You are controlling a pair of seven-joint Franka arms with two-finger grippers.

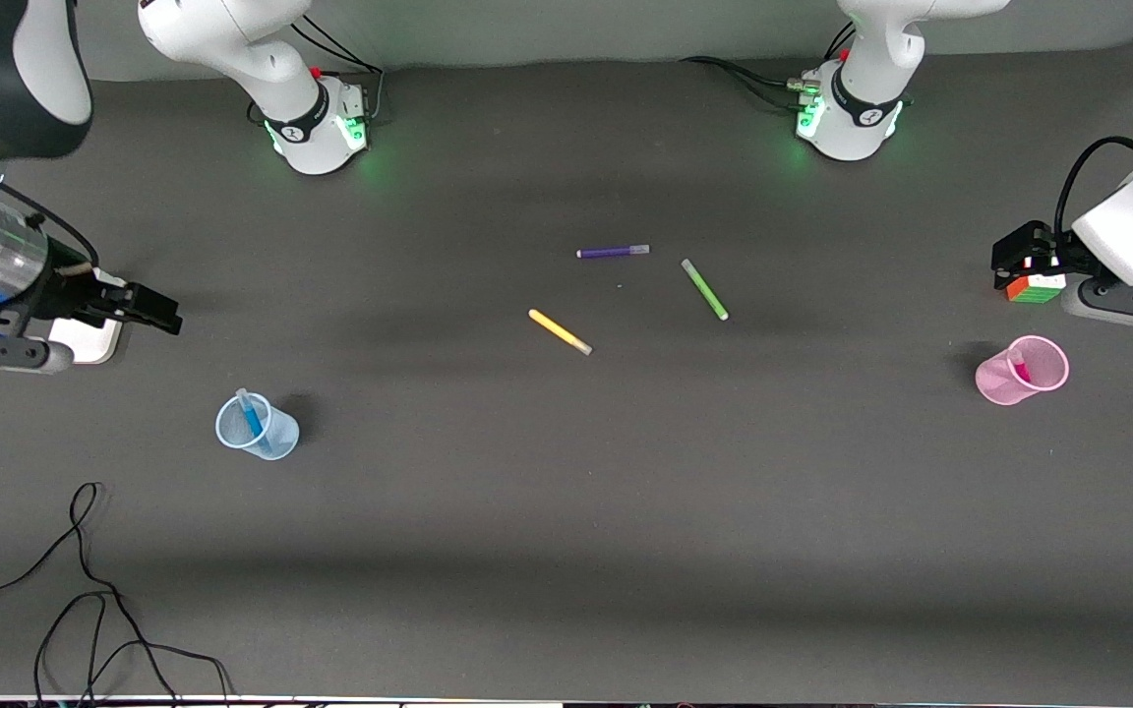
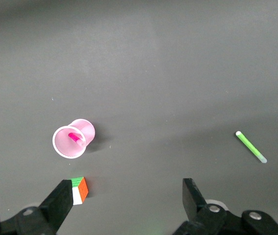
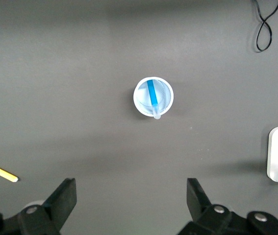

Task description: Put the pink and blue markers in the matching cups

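The blue marker (image 1: 252, 419) stands in the blue cup (image 1: 258, 429), the pink marker (image 1: 1021, 369) in the pink cup (image 1: 1022, 372). Both pincers, left (image 2: 126, 198) and right (image 3: 131, 198), hang spread and empty over the bench (image 1: 566, 511).

purple pen (image 1: 613, 252), green pen (image 1: 704, 289) and yellow pen (image 1: 560, 332) lie flat near mid-table, all apart from one another. purple is farthest from the front camera, yellow nearest. green sits toward the left arm's end, yellow and purple more toward the right arm's end. colour cube (image 1: 1035, 287) on the table at the left arm's end. white block (image 1: 92, 340) at the right arm's end. black cable (image 1: 85, 600) loops along the table edge nearest the camera, right arm's end.
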